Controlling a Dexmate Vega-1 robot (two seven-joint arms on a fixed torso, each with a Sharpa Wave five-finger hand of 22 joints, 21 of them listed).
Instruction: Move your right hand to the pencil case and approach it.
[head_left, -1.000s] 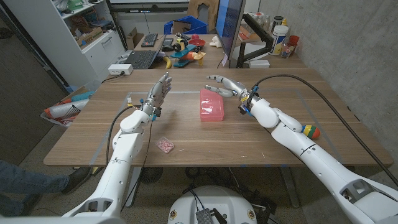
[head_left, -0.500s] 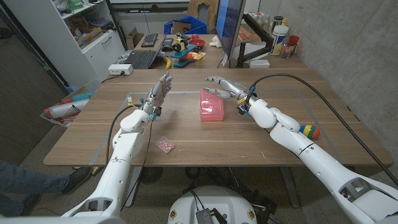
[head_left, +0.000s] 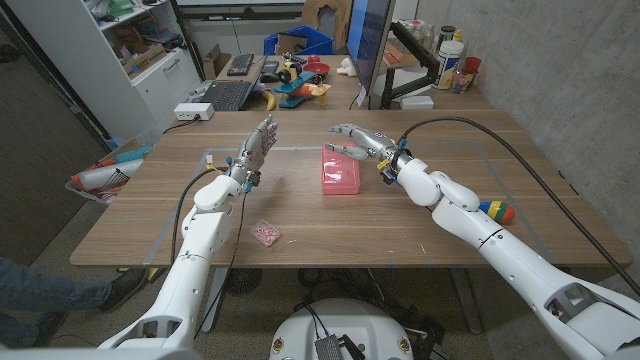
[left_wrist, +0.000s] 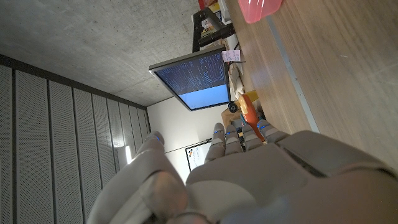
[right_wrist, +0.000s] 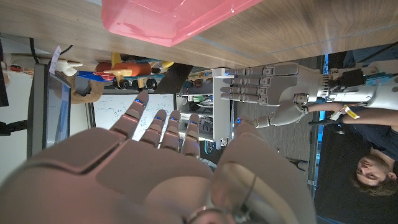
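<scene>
The pink pencil case (head_left: 340, 169) lies on the wooden table (head_left: 400, 225) near its middle. My right hand (head_left: 358, 139) hovers open just behind and to the right of the case, fingers spread and reaching over its far edge, apart from it. In the right wrist view the case (right_wrist: 174, 17) shows close beyond my right hand (right_wrist: 161, 162). My left hand (head_left: 255, 148) stands raised and open to the left of the case, holding nothing. A corner of the case (left_wrist: 260, 9) appears in the left wrist view, past my left hand (left_wrist: 249, 174); this same hand (right_wrist: 273, 93) also appears in the right wrist view.
A small pink speckled object (head_left: 265, 233) lies near the front left of the table. A multicoloured toy (head_left: 497, 210) sits by my right forearm. A monitor (head_left: 368, 50) and a desk with clutter stand behind the table. A person (right_wrist: 367, 168) appears in the right wrist view.
My right hand has drifted slightly left, closer to the pencil case's far right edge. The left hand and the case have stayed put.
</scene>
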